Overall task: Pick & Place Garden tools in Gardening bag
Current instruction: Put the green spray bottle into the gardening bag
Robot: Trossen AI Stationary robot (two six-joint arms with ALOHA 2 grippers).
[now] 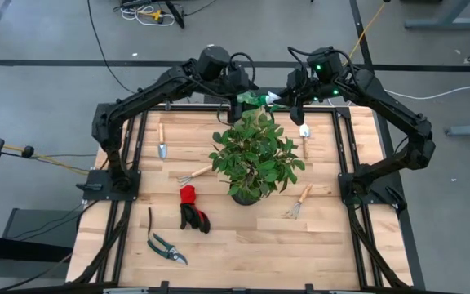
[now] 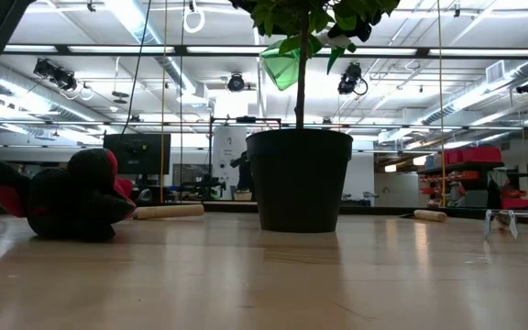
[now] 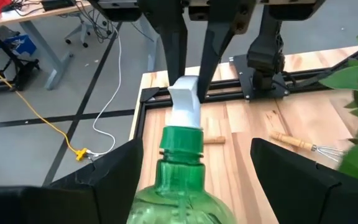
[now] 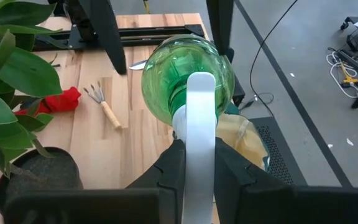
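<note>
Pale wooden desk (image 1: 243,245), upper centre: handover of a clear green plastic spray bottle (image 4: 188,78).
Right tool (image 4: 194,165) clamped on its white nozzle; left tool (image 3: 194,165) spread apart around the body, seemingly not touching.

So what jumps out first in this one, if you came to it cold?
The leafy potted plant in the middle of the table dominates. Behind it, both arms meet over the far edge around a green spray bottle: the right tool is shut on its white sprayer head, the left tool open on either side of its body. Red-and-black gloves and pruning shears lie on the near left.
</note>
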